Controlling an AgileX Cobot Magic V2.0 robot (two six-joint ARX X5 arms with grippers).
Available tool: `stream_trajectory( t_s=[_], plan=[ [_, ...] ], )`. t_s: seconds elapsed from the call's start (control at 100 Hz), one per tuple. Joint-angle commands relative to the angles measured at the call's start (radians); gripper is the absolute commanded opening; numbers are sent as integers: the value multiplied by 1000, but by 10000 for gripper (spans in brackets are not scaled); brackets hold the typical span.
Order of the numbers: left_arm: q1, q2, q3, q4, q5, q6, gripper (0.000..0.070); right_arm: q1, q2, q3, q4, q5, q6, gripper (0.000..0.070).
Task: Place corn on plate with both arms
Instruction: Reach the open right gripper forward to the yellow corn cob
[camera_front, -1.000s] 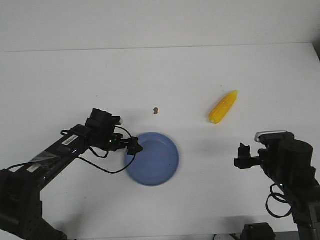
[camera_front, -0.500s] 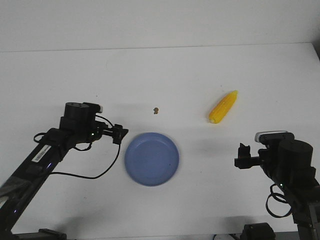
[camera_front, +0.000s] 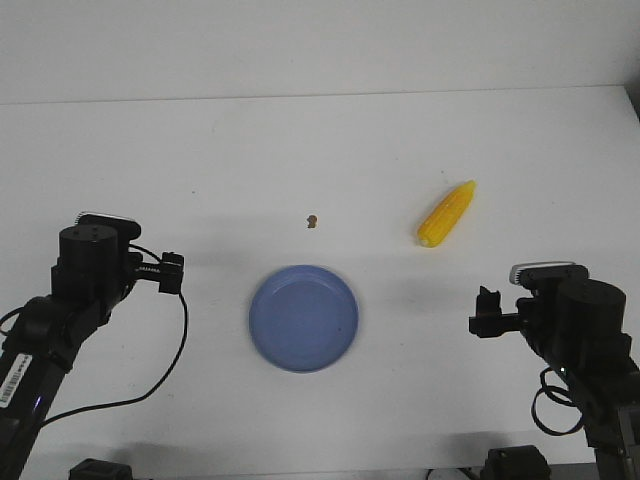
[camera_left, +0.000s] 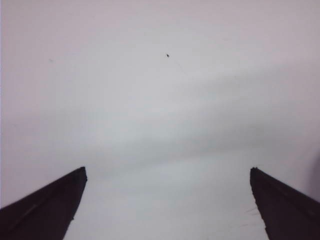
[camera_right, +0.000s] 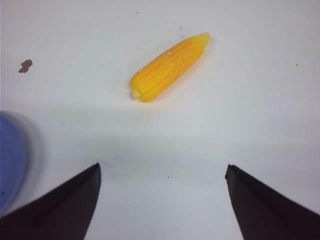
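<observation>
— The left arm is pulling right back from where it was a moment ago: its left gripper (camera_front: 172, 272) was at the far-left rim of the plate (camera_front: 303, 317), and now it is sitting well off to the left with bare table (camera_front: 330, 150) between them. The plate and everything else are staying put.

— And it is carrying nothing?

— Nothing. In the left wrist view the two fingers (camera_left: 47, 210) are standing wide apart with only white table between them. The right gripper (camera_front: 487, 312) is the same, spread wide and empty, hovering to the right of the plate.

— Where is the corn lying?

— The corn (camera_front: 446, 213) is lying flat on the table, beyond the right gripper and well apart from the plate, pointed tip angling away to the right. There is a tiny brown speck (camera_front: 312, 220) just behind the plate, which I am ignoring.

— How are you expecting it to handle?

— I am guessing it is a light, stiff plastic cob. The ribbed kernels should be giving the fingers some bite, but it is round and tapered, so it could be rolling or squirting out. I would be closing across the thick middle, square to its length, not near the tip.
</observation>
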Motion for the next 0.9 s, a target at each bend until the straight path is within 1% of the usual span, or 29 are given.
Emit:
stream_trajectory(
  t_s=[0.0, 0.14, 0.23, 0.3, 0.36, 0.44, 0.7, 0.81, 0.89],
  plan=[
    [-3, 0, 17, -5, -2, 16, 700, 0, 7, 18, 6, 0, 3, 529],
    [-3, -2, 17, -12, -1, 11, 700, 0, 7, 18, 8, 0, 3, 529],
    [-3, -2, 17, -11, -1, 8, 700, 0, 7, 18, 34, 0, 12, 529],
    [-3, -2, 17, -11, -1, 5, 700, 0, 8, 18, 70, 0, 64, 534],
    [-3, -2, 17, -12, -1, 5, 700, 0, 18, 18, 113, 0, 114, 554],
    [-3, -2, 17, -11, -1, 4, 700, 0, 48, 18, 175, 0, 163, 555],
    [-3, -2, 17, -11, -1, -8, 700, 0, 303, 19, 383, 1, 280, 555],
    [-3, -2, 17, -11, -1, -8, 700, -2, 429, 26, 446, 28, 333, 555],
    [-3, -2, 17, -11, -1, -12, 700, -6, 512, 32, 499, 29, 366, 555]
  ],
)
